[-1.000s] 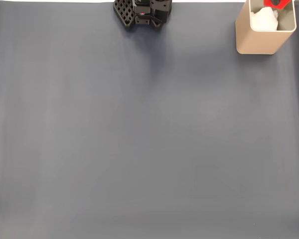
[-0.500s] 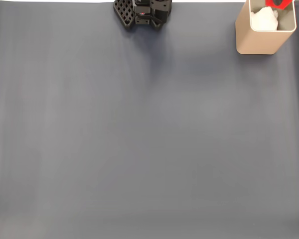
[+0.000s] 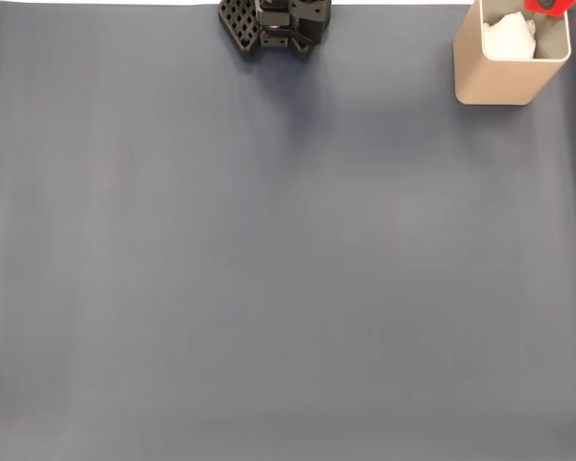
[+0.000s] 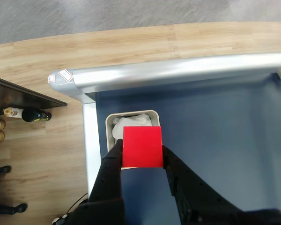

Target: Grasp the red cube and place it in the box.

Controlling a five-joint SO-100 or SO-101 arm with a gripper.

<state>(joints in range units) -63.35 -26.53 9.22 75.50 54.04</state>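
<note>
Holding the red cube [image 4: 142, 146] tight between both fingers of the gripper [image 4: 141, 158], right above the open box [image 4: 110, 123]. Slid a bit further over the box [image 3: 499, 77] than a moment ago. Probably ready to let go soon.

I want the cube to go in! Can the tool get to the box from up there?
Probably yes. The tool holds the red cube right above the open box; nothing seems to block it.
</note>
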